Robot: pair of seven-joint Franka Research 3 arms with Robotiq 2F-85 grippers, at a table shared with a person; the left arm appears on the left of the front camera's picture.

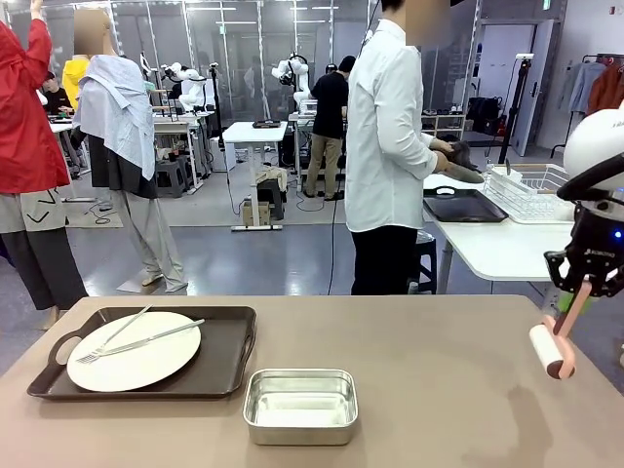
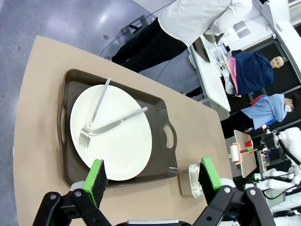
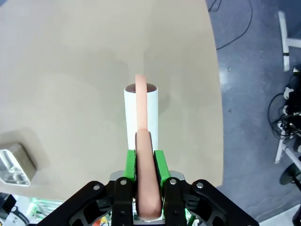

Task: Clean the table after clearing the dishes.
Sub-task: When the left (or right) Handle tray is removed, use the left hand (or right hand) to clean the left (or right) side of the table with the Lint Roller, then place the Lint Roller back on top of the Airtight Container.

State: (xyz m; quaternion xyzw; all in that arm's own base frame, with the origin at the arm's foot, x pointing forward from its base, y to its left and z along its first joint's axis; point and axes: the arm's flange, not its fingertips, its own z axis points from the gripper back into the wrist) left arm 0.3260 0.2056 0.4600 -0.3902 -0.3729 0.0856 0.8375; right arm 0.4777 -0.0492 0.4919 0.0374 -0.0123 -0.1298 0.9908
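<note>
A dark brown handled tray (image 1: 230,336) lies at the left of the taupe table (image 1: 439,400). On it rests a white plate (image 1: 136,366) with a fork (image 1: 112,339) and a knife (image 1: 156,337) across it. My left gripper (image 2: 153,172) hovers open off to the side, facing that tray (image 2: 162,120) and plate (image 2: 120,146). At the table's right edge my right gripper (image 1: 588,281) is shut on the pink handle of a lint roller (image 1: 544,348), its white roll hanging just above the top. From the right wrist, the lint roller (image 3: 141,110) points away from my right gripper (image 3: 145,157).
A small steel pan (image 1: 299,404) sits front centre. A person in a white shirt (image 1: 385,146) stands beyond the far edge, turned to a white table (image 1: 497,249) holding another dark tray (image 1: 463,207) and a wire rack (image 1: 531,190).
</note>
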